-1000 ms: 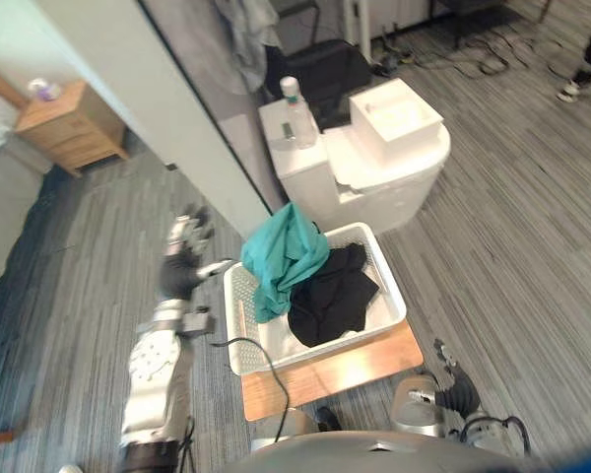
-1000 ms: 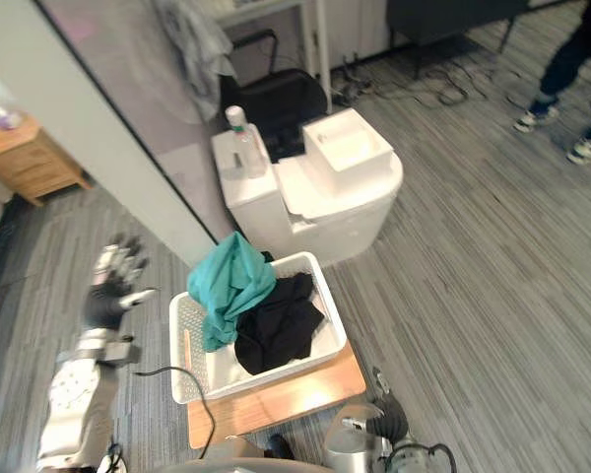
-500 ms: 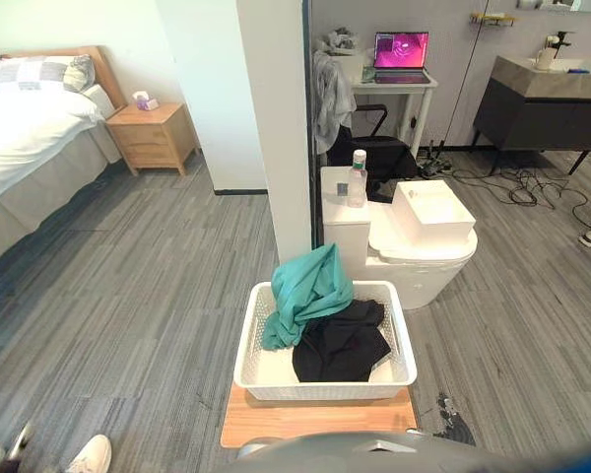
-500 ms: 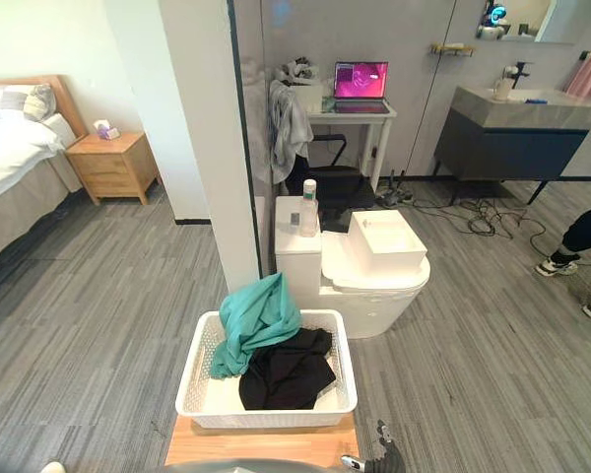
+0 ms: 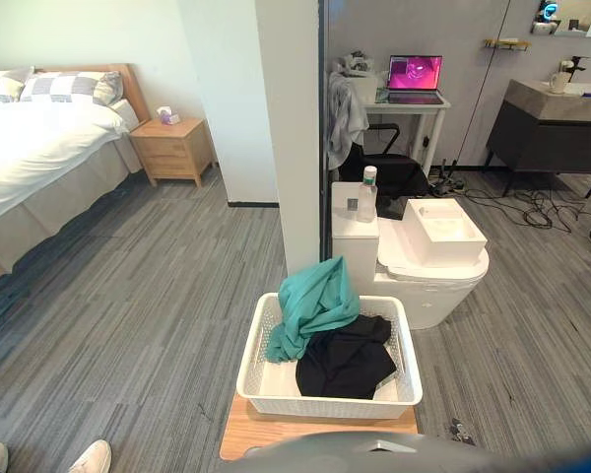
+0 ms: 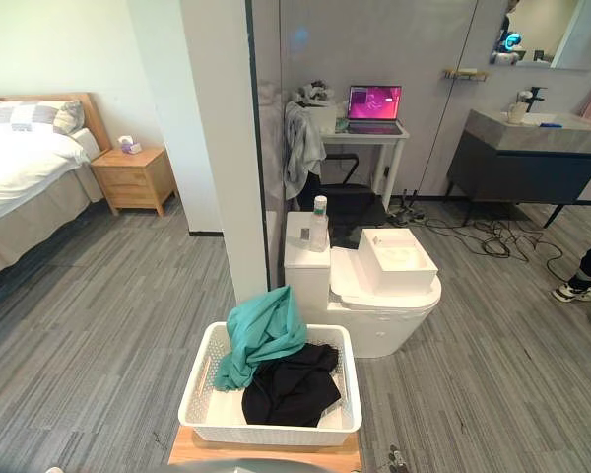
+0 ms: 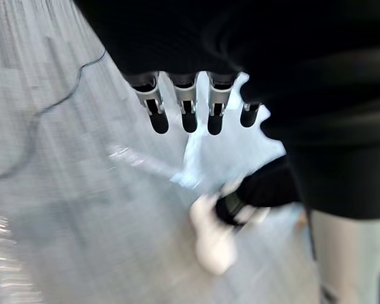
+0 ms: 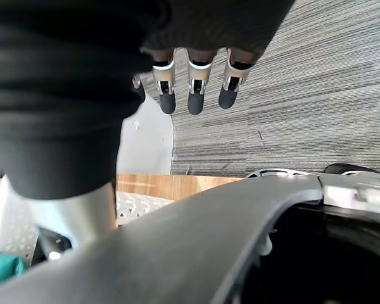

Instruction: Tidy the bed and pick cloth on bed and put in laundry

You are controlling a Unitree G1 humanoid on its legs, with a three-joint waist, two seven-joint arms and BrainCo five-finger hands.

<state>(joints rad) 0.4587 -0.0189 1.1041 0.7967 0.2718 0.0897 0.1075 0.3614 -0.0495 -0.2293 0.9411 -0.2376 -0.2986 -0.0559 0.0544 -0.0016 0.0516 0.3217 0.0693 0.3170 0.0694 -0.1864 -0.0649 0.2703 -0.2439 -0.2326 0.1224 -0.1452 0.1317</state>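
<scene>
Left hand [image 7: 189, 104] hangs with its fingers straight and a little apart, holding nothing, above the grey plank floor [image 5: 148, 296]. Right hand [image 8: 196, 88] is likewise relaxed and empty, its fingers straight over the same floor. Nearest in the head views, a white perforated plastic laundry basket [image 5: 259, 379] sits on a low wooden board [image 5: 276, 434]. Inside it, a crumpled teal cloth [image 5: 315, 301] heaps up above the rim at the far left corner, and a black cloth [image 5: 347, 363] lies touching it. Just behind stands a white toilet [image 5: 428, 281] with a clear bottle [image 5: 368, 192] on its cistern. Farther left, a wooden nightstand [image 5: 177, 148] stands beside the white-covered bed [image 5: 39, 148].
</scene>
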